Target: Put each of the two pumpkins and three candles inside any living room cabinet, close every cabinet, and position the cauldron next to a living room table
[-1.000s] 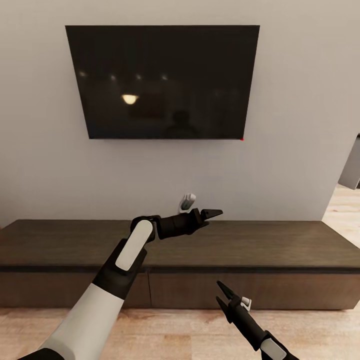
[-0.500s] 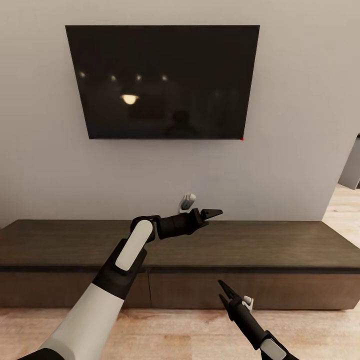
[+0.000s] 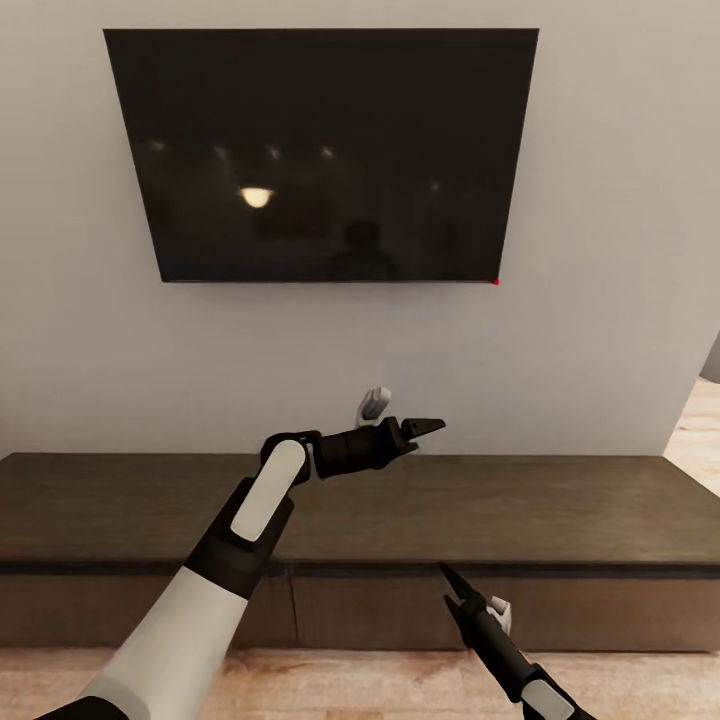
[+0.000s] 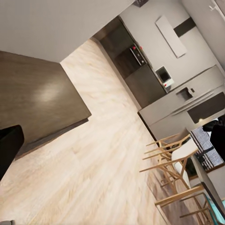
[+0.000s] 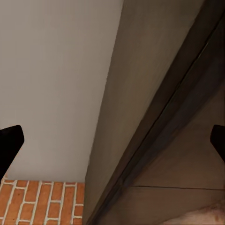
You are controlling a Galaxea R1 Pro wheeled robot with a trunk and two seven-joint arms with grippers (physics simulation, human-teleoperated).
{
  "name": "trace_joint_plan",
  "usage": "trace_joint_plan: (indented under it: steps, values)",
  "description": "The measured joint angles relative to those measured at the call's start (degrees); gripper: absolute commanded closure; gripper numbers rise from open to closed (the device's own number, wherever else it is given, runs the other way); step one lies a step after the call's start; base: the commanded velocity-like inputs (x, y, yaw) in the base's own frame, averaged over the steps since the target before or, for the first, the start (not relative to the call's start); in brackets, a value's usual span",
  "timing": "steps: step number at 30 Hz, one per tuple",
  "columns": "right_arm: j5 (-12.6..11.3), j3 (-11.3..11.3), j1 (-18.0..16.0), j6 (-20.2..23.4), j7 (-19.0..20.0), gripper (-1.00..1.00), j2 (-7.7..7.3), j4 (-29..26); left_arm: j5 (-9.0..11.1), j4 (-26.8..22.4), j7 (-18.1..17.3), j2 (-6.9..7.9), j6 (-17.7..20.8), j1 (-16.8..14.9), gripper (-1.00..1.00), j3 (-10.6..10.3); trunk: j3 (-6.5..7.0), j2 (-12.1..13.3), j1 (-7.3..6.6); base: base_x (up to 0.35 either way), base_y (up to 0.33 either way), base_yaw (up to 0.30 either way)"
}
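Note:
The cabinet, a long low dark-brown wood unit, runs along the wall under the television, its drawer fronts closed. My left gripper hovers above the cabinet's top near the wall, pointing right. In the left wrist view the gripper is open and empty, facing past the cabinet's end. My right gripper is low in front of a drawer front, open with nothing between its fingers. The right wrist view looks along the cabinet's top edge. The pumpkins, candles and cauldron are out of view.
A large black television hangs on the pale wall above the cabinet. Light wood floor lies before it. The left wrist view looks toward a kitchen with dark cabinets and wooden chairs. Red brick appears in the right wrist view.
The whole head view has shifted: the television looks larger and the cabinet sits lower, so the camera moved closer. The right gripper has sunk slightly; the left arm holds its pose.

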Motion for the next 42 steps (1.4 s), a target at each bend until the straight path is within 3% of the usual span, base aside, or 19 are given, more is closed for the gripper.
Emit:
trace_joint_plan:
  steps: [5, 9, 18, 37, 42]
  values:
    - [-3.2, -0.1, 0.0, 0.0, -0.8, -1.00, 0.00, 0.0, 0.0, 0.0, 0.0, 0.00, 0.0, 0.0, -1.00, 0.0, 0.00, 0.0, 0.01, 0.041, 0.000, 0.000]
    - [-4.3, -0.1, 0.0, 0.4, -1.1, -1.00, 0.00, 0.0, 0.0, 0.0, 0.0, 0.00, 0.0, 0.0, -1.00, 0.0, 0.00, 0.0, 0.01, 0.008, 0.000, 0.000]
    - [-4.8, -0.1, 0.0, 3.0, -1.4, -1.00, 0.00, 0.1, -0.2, 0.0, 0.0, 0.00, -0.9, 0.0, -1.00, -0.1, 0.00, 0.0, -0.01, 0.143, 0.000, 0.000]
    - [-4.9, -0.1, 0.0, 3.1, -1.5, -1.00, 0.00, 1.2, -0.1, 0.0, 0.0, 0.00, -2.2, 0.0, -1.00, -0.1, 0.00, 0.0, 0.01, 0.019, 0.000, 0.000]
    - [-4.9, -0.1, 0.0, 3.1, -1.5, -1.00, 0.00, 1.2, -0.2, 0.0, 0.0, 0.00, -2.2, 0.0, -1.00, -0.1, -0.89, -2.0, 1.11, 0.000, 0.000, 0.000]
